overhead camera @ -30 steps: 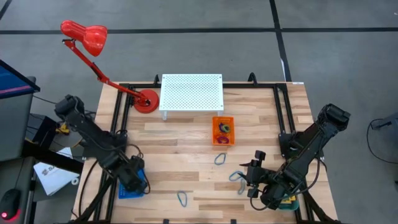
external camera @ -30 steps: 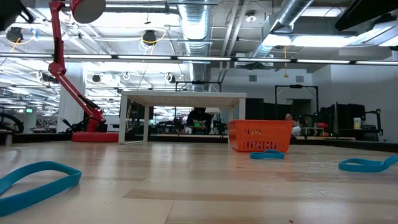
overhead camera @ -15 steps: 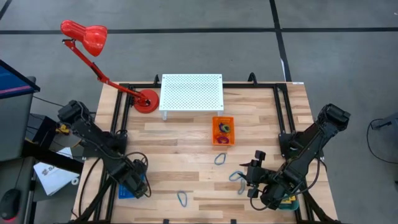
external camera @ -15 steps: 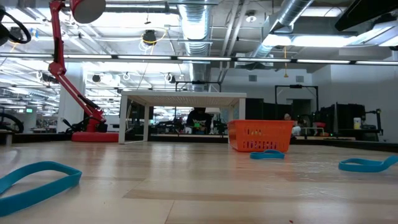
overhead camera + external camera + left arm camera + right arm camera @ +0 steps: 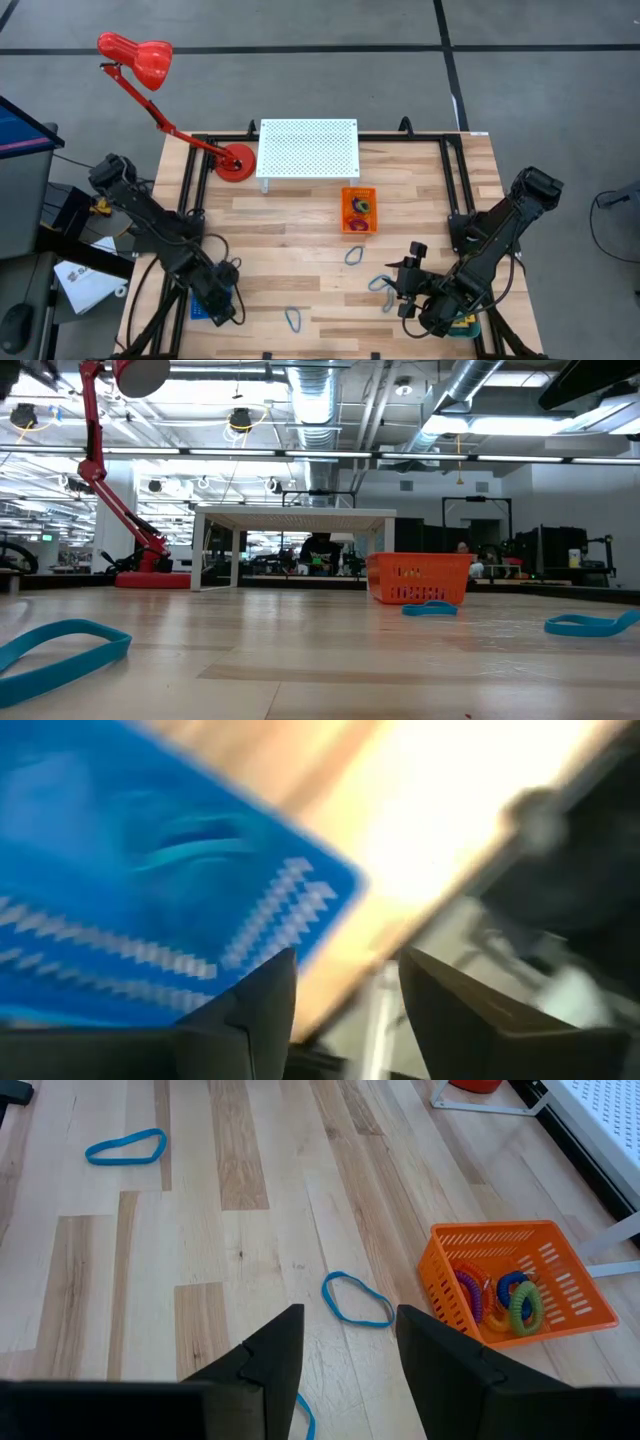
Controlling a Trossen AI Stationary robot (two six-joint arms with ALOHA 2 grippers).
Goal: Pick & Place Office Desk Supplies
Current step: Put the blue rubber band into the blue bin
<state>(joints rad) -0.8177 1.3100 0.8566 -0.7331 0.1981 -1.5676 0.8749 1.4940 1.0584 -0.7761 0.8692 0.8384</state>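
Four blue rubber-band loops lie flat on the wooden table [image 5: 300,250]: one [image 5: 353,256] near the middle, two [image 5: 380,285] just in front of my right gripper [image 5: 398,288], one [image 5: 293,319] near the front edge. Coloured rubber-band rings [image 5: 505,1298] lie inside the orange tray [image 5: 359,228]. My left gripper [image 5: 345,990] is open above a corner of the blue tray [image 5: 203,310], at the table's near left. Another loop [image 5: 195,850] lies in that tray. My right gripper [image 5: 350,1340] is open with nothing between its fingers.
A white perforated stand [image 5: 308,148] and the red lamp's base [image 5: 236,162] stand at the table's far side. A teal tray [image 5: 463,326] with something yellow in it is mostly hidden under my right arm. Bare wood lies between the blue tray and the loops.
My left gripper has shifted a little toward the table's near edge, staying over the blue tray. My right arm and the loops on the table have kept still.
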